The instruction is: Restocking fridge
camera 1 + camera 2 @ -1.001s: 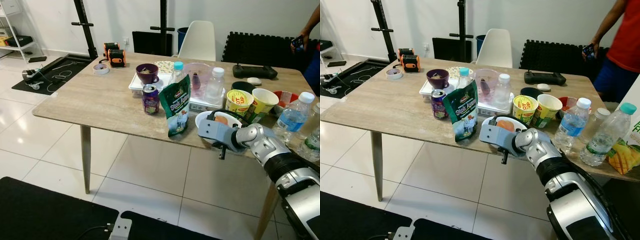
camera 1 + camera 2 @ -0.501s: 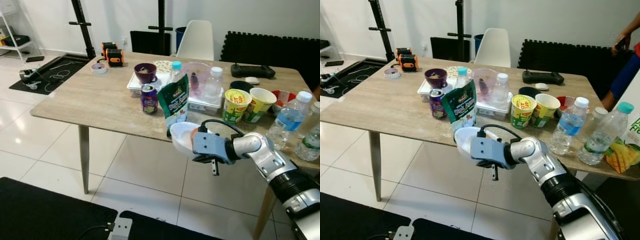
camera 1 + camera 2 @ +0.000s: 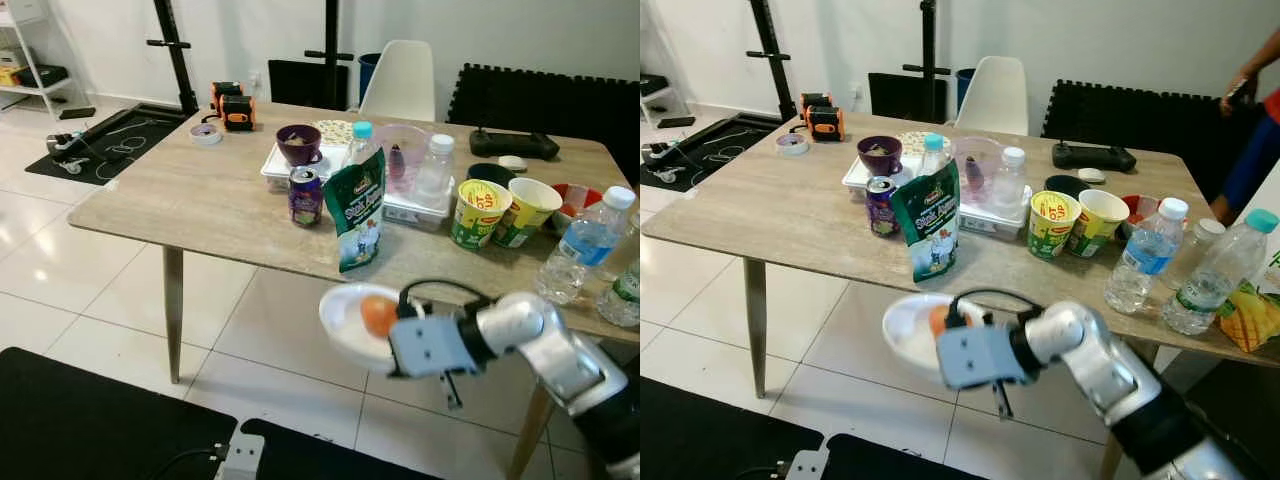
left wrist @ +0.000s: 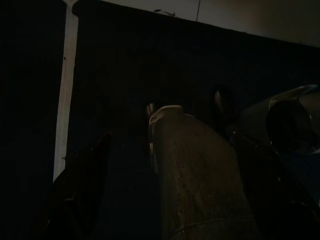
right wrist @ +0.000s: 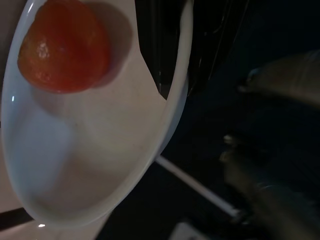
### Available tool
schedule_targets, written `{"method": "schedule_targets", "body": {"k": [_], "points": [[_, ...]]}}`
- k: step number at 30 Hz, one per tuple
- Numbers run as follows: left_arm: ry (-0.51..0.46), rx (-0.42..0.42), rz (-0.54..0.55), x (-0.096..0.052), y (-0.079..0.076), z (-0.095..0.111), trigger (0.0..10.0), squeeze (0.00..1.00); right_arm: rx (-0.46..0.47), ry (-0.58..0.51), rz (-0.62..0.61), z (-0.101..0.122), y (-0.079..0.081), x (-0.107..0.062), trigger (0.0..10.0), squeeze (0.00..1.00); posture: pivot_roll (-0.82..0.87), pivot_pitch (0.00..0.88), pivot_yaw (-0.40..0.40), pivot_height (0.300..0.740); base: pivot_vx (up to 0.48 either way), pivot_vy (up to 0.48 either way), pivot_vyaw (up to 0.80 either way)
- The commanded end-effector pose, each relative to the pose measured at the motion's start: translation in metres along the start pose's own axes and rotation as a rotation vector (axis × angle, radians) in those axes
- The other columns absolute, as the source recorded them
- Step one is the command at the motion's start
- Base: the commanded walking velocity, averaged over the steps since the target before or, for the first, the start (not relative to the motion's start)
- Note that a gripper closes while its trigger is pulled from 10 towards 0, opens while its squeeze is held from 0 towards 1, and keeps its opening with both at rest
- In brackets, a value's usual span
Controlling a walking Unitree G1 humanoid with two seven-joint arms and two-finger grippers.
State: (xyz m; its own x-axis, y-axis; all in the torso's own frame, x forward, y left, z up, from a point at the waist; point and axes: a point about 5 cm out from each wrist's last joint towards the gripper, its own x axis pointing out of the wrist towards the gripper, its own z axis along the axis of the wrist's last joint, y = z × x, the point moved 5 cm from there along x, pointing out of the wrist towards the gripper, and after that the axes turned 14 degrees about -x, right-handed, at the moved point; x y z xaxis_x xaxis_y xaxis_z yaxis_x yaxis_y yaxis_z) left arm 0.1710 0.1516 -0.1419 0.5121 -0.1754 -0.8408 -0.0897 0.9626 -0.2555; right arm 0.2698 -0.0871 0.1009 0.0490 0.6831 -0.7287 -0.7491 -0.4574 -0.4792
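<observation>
We see the right gripper out in front of the near edge of the wooden table, over the tiled floor. Its fingers are clamped on the rim of a white bowl, and the bowl is off the table, in the air, tilted a bit. One orange fruit sits inside the bowl against the gripper side. In the right wrist view we get the bowl from close up, with the fruit at one end of it.

On the table, near its front edge, a green pouch stands upright, and a purple can is just left of it. Behind those we see a purple bowl on a white tray, a water bottle with a teal cap, and a clear-capped bottle. To the right are two instant noodle cups side by side, then more water bottles at the far right edge. A black controller lies at the far side, and a roll of tape at the far left. A white chair stands behind the table. A person's arm shows at the far right.

The left wrist view is very dark, so we cannot tell whether the left gripper's fingers are open or closed.
</observation>
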Motion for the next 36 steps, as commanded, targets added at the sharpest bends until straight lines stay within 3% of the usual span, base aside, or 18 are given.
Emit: {"method": "schedule_targets", "body": {"k": [1,5,8,11,13,14,16,18,20,22,23,24,25,26,28,29,32,36], "points": [[0.022,-0.004,0.001,-0.001,-0.001,-0.007,10.0,0.0,-0.045,0.031,0.014,0.002,0.003,0.003,0.0,0.0,-0.08,0.039,-0.036,0.74,0.0,0.0,0.0],[0.021,0.0,0.001,-0.001,-0.001,-0.007,10.0,0.0,-0.069,0.104,0.038,-0.011,0.016,0.016,0.0,0.0,-0.08,0.039,-0.036,0.74,0.0,0.0,0.0],[0.02,-0.003,0.002,-0.001,-0.001,-0.007,10.0,0.0,-0.01,0.178,0.063,-0.033,0.04,0.035,0.0,0.0,-0.08,0.039,-0.036,0.74,0.0,0.0,0.0],[0.02,-0.004,0.002,-0.001,-0.001,-0.007,10.0,0.0,0.013,0.203,0.058,-0.04,0.045,0.039,0.0,0.0,-0.08,0.039,-0.036,0.74,0.0,0.0,0.0],[0.02,-0.005,0.001,-0.001,-0.001,-0.007,10.0,0.0,0.074,0.233,0.056,-0.053,0.057,0.047,0.0,0.0,-0.09,0.039,-0.039,0.74,0.0,0.0,0.0],[0.019,-0.004,0.001,0.0,-0.001,-0.007,10.0,0.0,0.16,0.34,0.012,-0.08,0.072,0.055,0.0,0.0,-0.08,0.04,-0.04,0.74,0.0,0.0,0.0],[0.019,-0.003,0.002,0.0,-0.001,-0.007,10.0,0.0,0.213,0.428,-0.023,-0.1,0.085,0.059,0.0,0.0,-0.08,0.04,-0.04,0.74,0.0,0.0,0.0],[0.018,-0.003,0.002,0.0,-0.001,-0.007,10.0,0.0,0.249,0.46,-0.047,-0.107,0.09,0.06,0.0,0.0,-0.08,0.04,-0.036,0.74,0.0,0.0,0.0],[0.017,-0.002,0.003,0.0,-0.001,-0.007,10.0,0.0,0.42,0.532,-0.166,-0.124,0.103,0.064,0.0,0.0,-0.08,0.04,-0.036,0.74,0.0,0.0,0.0],[0.017,-0.002,0.003,0.0,-0.001,-0.007,10.0,0.0,0.47,0.551,-0.2,-0.128,0.106,0.064,0.0,0.0,-0.08,0.04,-0.036,0.74,0.0,0.0,0.0],[0.016,-0.001,0.005,0.0,-0.001,-0.006,10.0,0.0,0.589,0.59,-0.264,-0.137,0.116,0.063,2.4,0.0,-0.08,0.039,-0.039,0.74,0.0,0.0,0.0],[0.016,-0.001,0.005,0.0,-0.001,-0.006,10.0,0.0,0.589,0.59,-0.264,-0.137,0.116,0.063,2.4,0.0,-0.08,0.039,-0.039,0.74,0.0,0.0,0.0],[0.011,-0.005,0.01,0.0,0.0,-0.006,10.0,0.0,0.724,0.643,-0.323,-0.145,0.134,0.06,10.0,0.0,-0.08,0.039,-0.04,0.74,0.0,0.0,0.0],[0.008,-0.008,0.014,0.0,0.001,-0.005,10.0,0.0,0.822,0.687,-0.361,-0.15,0.151,0.058,10.0,0.0,-0.08,0.039,-0.04,0.74,0.0,0.0,0.0],[0.008,-0.008,0.014,0.0,0.001,-0.005,10.0,0.0,0.822,0.687,-0.361,-0.15,0.151,0.058,10.0,0.0,-0.08,0.039,-0.04,0.74,0.0,0.0,0.0],[0.002,-0.017,0.026,-0.001,0.003,-0.004,10.0,0.0,1.02,0.809,-0.441,-0.158,0.193,0.048,10.0,0.0,-0.08,0.041,-0.039,0.74,0.0,0.0,0.0],[0.0,-0.019,0.033,-0.001,0.005,-0.004,10.0,0.0,1.104,0.859,-0.478,-0.16,0.21,0.043,10.0,0.0,-0.08,0.041,-0.039,0.74,0.0,0.0,0.0],[-0.004,-0.02,0.051,-0.002,0.01,-0.004,10.0,0.0,1.326,0.972,-0.582,-0.16,0.248,0.031,10.0,0.0,-0.08,0.037,-0.035,0.74,0.0,0.0,0.0]]}}
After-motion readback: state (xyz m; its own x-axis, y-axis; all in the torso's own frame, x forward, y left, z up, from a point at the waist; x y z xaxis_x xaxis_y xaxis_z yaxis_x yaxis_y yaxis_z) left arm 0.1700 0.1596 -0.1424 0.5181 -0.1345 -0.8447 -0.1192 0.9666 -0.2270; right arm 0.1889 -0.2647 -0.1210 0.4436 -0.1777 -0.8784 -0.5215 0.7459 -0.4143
